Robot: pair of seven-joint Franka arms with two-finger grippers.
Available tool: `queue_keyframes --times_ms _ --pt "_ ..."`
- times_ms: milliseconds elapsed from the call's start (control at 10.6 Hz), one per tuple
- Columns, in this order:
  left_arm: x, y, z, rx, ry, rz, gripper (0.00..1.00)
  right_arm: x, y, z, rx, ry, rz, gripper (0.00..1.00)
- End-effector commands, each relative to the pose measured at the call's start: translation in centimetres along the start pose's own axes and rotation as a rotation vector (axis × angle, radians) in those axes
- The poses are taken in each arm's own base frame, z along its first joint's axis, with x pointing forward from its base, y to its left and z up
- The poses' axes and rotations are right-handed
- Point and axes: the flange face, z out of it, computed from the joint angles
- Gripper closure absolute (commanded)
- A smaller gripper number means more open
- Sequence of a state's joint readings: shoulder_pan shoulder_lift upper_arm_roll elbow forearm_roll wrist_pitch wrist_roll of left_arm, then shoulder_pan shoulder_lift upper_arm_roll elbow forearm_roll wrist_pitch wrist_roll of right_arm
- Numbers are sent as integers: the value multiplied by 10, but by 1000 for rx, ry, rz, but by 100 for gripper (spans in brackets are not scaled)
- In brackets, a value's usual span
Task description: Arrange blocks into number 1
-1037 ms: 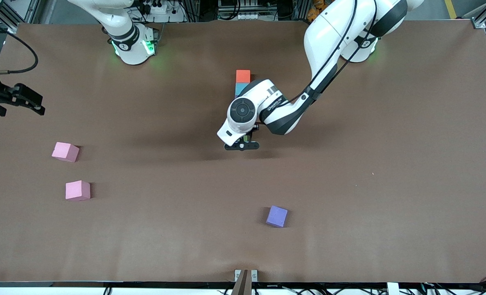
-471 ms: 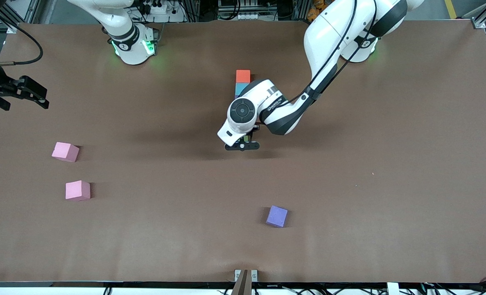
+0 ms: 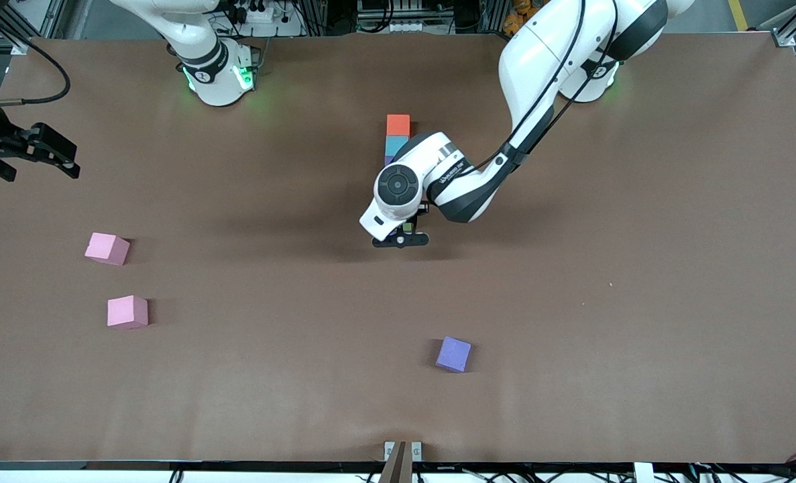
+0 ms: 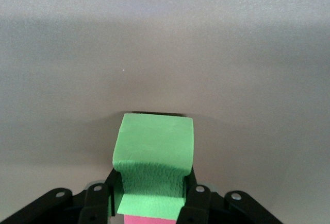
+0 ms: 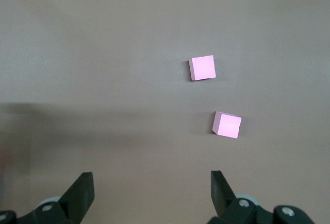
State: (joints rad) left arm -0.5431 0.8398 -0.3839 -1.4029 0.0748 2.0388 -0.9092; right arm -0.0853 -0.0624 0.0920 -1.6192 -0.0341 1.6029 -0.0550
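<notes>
Two white arms work over a broad table (image 3: 639,268) covered in dull brown sheet. The left arm bends down at mid-table, its left gripper (image 4: 149,203) clamped on a green block (image 4: 153,154), a matte foam cube whose squeezed sides dent inward; only the left wrist view shows this, with a strip of bright pink block (image 4: 149,220) under it. From the front, the arm's wrist covers that spot, leaving an orange block (image 3: 398,125) and light blue block (image 3: 395,145) touching in a row toward the bases. A purple block (image 3: 453,354) lies alone nearer the camera. The right gripper (image 5: 152,190) waits with fingers spread wide over the right arm's end, above two pink cubes (image 5: 202,68).
</notes>
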Motion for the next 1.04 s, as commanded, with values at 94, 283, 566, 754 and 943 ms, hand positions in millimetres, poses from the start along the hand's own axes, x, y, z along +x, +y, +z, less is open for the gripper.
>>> queue_keyframes --times_ms 94,283,566,754,943 --pt "-5 5 -3 1 -18 -13 100 -11 4 5 15 -1 7 0" --pt "-7 4 1 11 -20 -9 41 -17 5 14 66 -7 19 0" --pt "-10 6 -6 15 -1 2 0 -18 10 15 67 -12 30 0" --pt "7 -13 -34 40 40 -32 0 -18 11 16 67 -13 32 0" --pt "35 -43 -65 74 127 -67 0 -17 10 16 69 -13 30 0"
